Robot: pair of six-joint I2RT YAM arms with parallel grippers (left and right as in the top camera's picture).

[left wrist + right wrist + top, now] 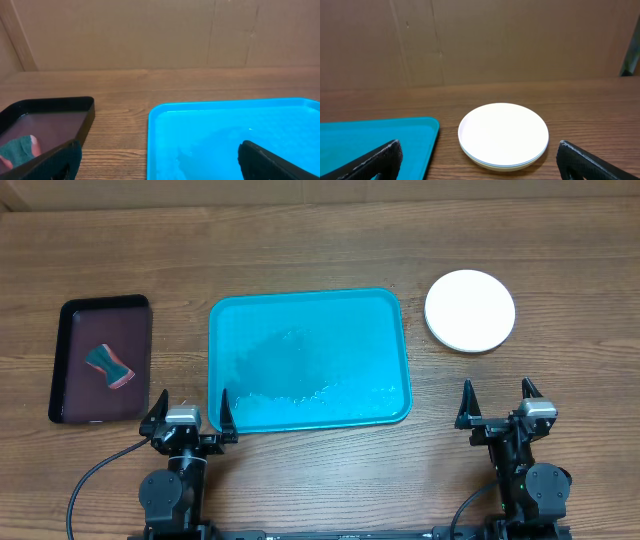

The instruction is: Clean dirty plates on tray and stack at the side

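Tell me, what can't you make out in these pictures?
- Plates beneath the white plate: overhead, it covers them; the right wrist view shows only thin rims.
- The teal-and-red item in the maroon tray: too small overhead; cut off by the left wrist view's edge.
- The teal tray's film: overhead, too faint to identify.

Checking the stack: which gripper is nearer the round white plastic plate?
Right. The right gripper sits directly before the white plate; the left gripper is across the teal plastic tray.

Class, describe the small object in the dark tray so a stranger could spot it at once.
Find the large teal-blue rectangular plastic tray mid-table. Left of it lies a smaller dark maroon rectangular tray. In it rests a small teal hourglass-shaped sponge, red-stained, the only thing there.
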